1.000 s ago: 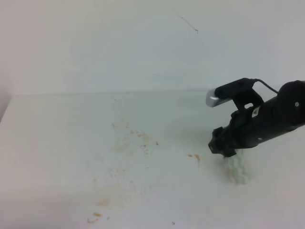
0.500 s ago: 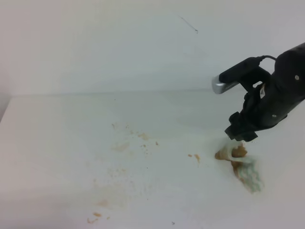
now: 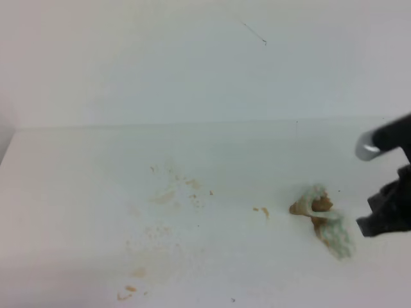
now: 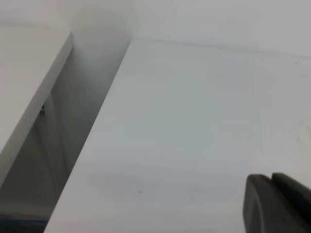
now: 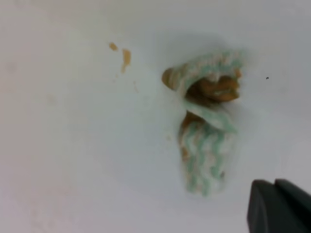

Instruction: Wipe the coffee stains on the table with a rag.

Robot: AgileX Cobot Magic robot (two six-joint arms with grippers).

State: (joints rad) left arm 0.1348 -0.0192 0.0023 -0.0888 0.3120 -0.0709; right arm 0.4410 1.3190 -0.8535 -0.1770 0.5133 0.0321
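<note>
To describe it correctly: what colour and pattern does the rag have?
The rag is white with pale green wavy stripes and brown stained patches; the right wrist view shows it best.

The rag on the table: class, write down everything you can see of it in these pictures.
The rag is a small, crumpled white cloth with pale green wavy stripes, soft and knitted-looking, soaked orange-brown along its upper folds. It lies loose in a lumpy, elongated heap on the white table, with small coffee stains just to its left. Nothing grips it: the right pincer sits apart at the frame's right edge.
</note>
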